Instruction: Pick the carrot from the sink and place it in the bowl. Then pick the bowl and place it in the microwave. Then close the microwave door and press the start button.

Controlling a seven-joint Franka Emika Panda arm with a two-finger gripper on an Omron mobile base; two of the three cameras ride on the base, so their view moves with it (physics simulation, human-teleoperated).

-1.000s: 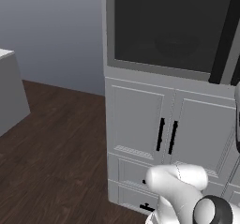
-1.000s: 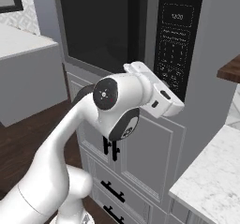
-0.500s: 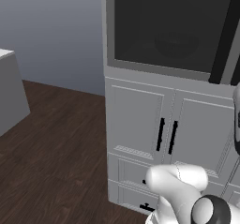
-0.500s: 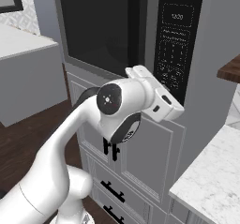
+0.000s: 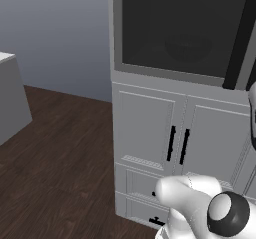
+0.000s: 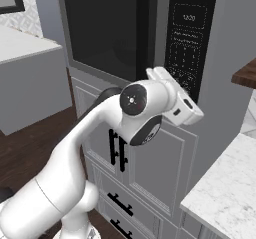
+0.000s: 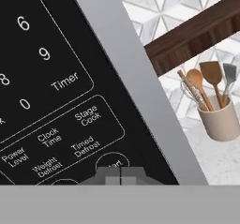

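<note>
The microwave point(image 6: 150, 33) sits built into the pale cabinet column, and the microwave door point(image 5: 182, 30) is flat against its front. Through the dark window a faint round shape is visible, probably the bowl point(image 5: 187, 45), but the tint makes it hard to be sure. The carrot cannot be made out behind the glass.

The black control strip point(image 6: 192, 43) runs down the right side of the microwave. In the right base view the white arm point(image 6: 75, 173) rises from the lower left corner and its hand reaches up to the lower part of this strip.

In the hand view the camera is very close to the keypad point(image 7: 42, 92), which appears tilted. Digits 6, 9, 8 and 0 and the labels Timer, Stage Cook, Clock Time, Timed Defrost, Power Level and Weight Defrost are readable. The gripper point(image 7: 120, 175) is at the bottom edge, and its two finger tips stand side by side with no gap between them, holding nothing. They are right at the round start button point(image 7: 114, 162) and cover its lower part; I cannot tell whether they touch it.

To the right of the microwave there is a dark wooden shelf point(image 7: 197, 31), a marble counter point(image 6: 225, 193) and a beige utensil holder point(image 7: 220, 120) with spoons and a whisk.

Below the microwave, the cabinet doors point(image 5: 175, 143) have black handles.
</note>
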